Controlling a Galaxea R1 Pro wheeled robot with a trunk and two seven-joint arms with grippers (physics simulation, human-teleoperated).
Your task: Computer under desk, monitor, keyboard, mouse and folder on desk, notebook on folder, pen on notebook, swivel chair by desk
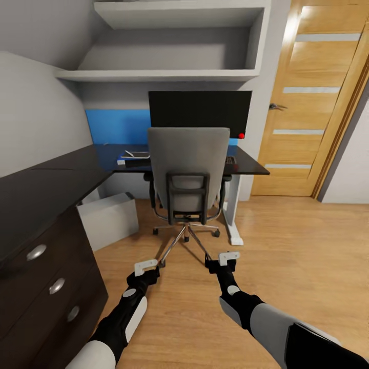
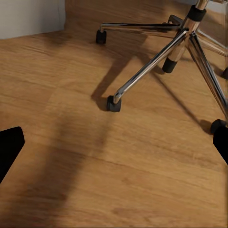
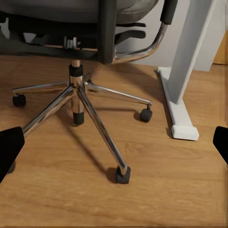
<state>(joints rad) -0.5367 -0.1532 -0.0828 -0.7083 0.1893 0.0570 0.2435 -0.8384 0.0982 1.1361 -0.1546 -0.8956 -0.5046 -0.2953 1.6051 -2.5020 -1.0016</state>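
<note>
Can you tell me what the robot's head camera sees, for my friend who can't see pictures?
A grey swivel chair stands with its back to the robot, pushed up to a black desk holding a big black monitor. The robot's left pincer and right pincer hover low over the wood floor near the chair's base. A pale computer sits under the desk.

Bright, even light; soft shadows under the swivel chair (image 1: 188, 174); slightly blurred, edges stretched wide.
</note>
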